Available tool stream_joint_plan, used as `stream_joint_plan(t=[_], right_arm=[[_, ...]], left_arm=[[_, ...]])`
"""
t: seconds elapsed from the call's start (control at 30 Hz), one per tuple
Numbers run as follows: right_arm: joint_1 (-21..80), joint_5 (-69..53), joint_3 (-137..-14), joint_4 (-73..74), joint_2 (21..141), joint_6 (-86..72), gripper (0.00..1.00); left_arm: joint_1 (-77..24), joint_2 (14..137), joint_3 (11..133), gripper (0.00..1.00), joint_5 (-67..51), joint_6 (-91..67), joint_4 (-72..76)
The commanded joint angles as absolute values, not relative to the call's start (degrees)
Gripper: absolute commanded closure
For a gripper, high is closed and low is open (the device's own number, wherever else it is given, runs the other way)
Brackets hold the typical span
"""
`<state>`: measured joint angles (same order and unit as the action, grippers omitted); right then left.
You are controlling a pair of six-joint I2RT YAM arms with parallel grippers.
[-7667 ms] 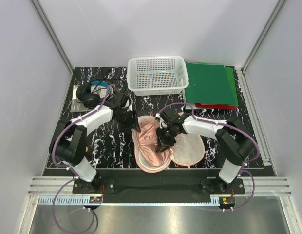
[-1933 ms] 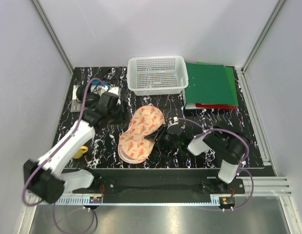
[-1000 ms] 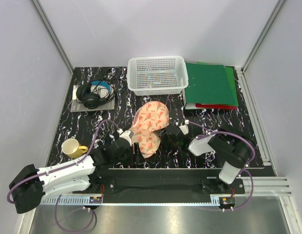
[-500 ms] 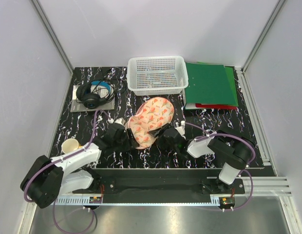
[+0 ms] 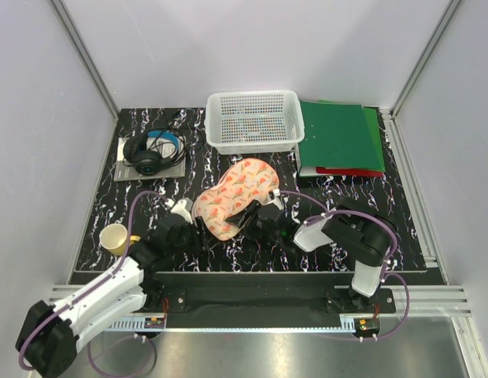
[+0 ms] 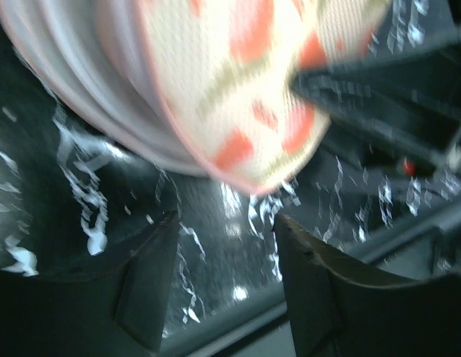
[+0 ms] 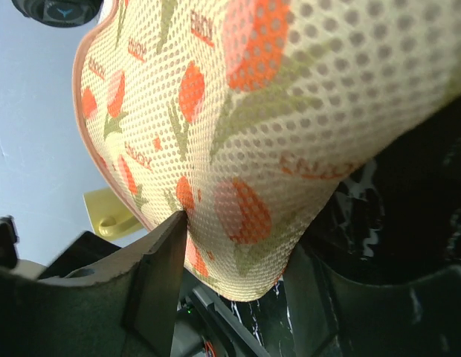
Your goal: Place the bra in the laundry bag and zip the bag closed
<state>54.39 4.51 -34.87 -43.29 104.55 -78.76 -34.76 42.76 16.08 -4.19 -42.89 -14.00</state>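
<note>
The laundry bag (image 5: pixel 234 195) is folded shut, peach print side up, in the middle of the black marbled table (image 5: pixel 401 213). My right gripper (image 5: pixel 249 215) reaches in from the right and is closing on the bag's near lobe. In the right wrist view the laundry bag (image 7: pixel 290 111) fills the gap of the right gripper (image 7: pixel 242 238), and the left finger (image 7: pixel 167 253) presses on it. My left gripper (image 5: pixel 197 228) sits by the bag's left edge. The blurred left wrist view shows the left gripper (image 6: pixel 227 279) open and empty, with the laundry bag (image 6: pixel 238 82) just beyond its tips. The bra is hidden.
A white mesh basket (image 5: pixel 254 120) stands at the back centre, with green folders (image 5: pixel 341 135) to its right. Headphones (image 5: pixel 149 153) lie at the back left. A yellow cup (image 5: pixel 115 238) stands at the near left, close to the left arm.
The bag has shifted and turned slightly to the left with the right gripper on it. My left arm has swung nearer to the table's front edge, its gripper staying beside the bag.
</note>
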Motion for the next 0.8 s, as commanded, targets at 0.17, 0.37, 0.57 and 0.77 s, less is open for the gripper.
stream_joint_plan(t=[0.17, 0.37, 0.57, 0.77], right_arm=[[54.9, 1.3, -41.2, -33.9, 100.4, -81.6, 0.46], [54.9, 2.2, -42.4, -32.7, 100.8, -87.9, 0.47], [55.0, 3.7, -42.5, -31.6, 100.1, -92.9, 0.52], [54.9, 4.2, -42.8, -31.2, 99.1, -94.7, 0.52]], left_arm=[[-38.4, 36.3, 9.0, 0.36, -9.1, -48.3, 1.2], [-39.6, 47.9, 9.8, 0.48, -7.6, -48.9, 11.5], [-41.8, 53.5, 11.3, 0.46, -0.2, -47.9, 13.2], [-42.4, 56.8, 11.0, 0.32, 2.4, -45.8, 19.5]])
